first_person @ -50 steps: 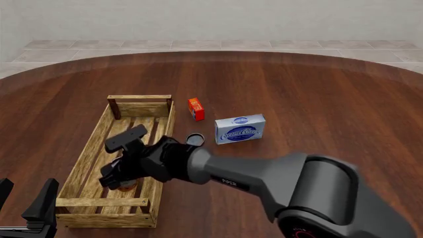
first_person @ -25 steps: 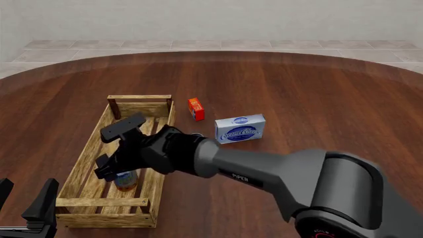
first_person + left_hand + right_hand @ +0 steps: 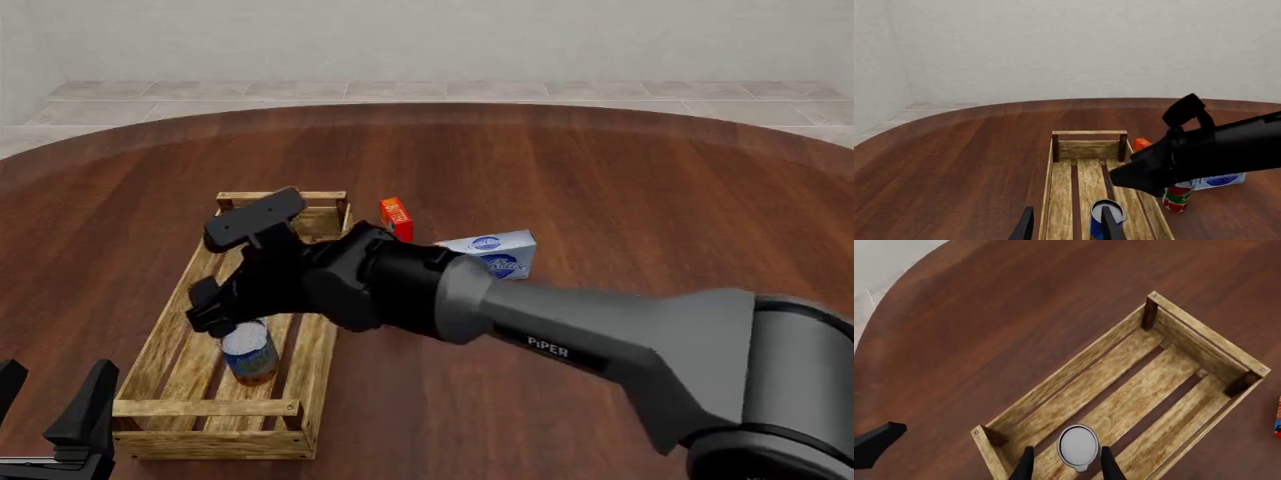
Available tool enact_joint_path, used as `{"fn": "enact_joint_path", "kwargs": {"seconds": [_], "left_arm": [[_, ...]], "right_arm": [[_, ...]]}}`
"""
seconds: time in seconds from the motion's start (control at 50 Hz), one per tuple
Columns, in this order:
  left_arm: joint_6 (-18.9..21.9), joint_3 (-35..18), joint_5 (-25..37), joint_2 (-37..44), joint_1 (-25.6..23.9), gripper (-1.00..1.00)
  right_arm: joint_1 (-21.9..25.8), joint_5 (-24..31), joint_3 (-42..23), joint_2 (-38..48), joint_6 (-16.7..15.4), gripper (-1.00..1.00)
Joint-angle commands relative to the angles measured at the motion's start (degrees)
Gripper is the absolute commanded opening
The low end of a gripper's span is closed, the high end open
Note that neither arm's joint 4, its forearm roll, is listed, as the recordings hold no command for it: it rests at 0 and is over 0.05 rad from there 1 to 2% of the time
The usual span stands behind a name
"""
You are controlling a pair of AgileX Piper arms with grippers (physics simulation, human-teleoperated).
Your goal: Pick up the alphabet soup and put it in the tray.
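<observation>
front view shows the alphabet soup [image 3: 250, 352] standing upright inside the tray [image 3: 158, 352] at lower left. right tool [image 3: 230, 268] hovers above it, released. left tool [image 3: 54, 402] spread wide, empty.

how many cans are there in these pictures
2. The blue soup can stands upright in the tray, below the right gripper. The red and green can stands on the table outside the tray, hidden in the front view.

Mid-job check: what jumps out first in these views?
The right arm sweeps across the front view, its gripper open above the tray. The soup can stands upright on the tray's slats near its near end, apart from the fingers. Beyond the tray's right side lie a small red box and a blue-and-white box.
</observation>
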Motion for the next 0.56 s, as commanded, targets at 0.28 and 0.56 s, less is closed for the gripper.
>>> {"fn": "enact_joint_path", "kwargs": {"seconds": [0.28, 0.56], "left_arm": [[0.0, 0.0, 0.0, 0.0, 0.0, 1.0], [0.0, 0.0, 0.0, 0.0, 0.0, 1.0]], "right_arm": [[-5.61, -10.82, 13.36, -14.0, -0.89, 1.0], [-9.97, -16.49, 22.61, -24.57, -2.71, 1.0]]}}
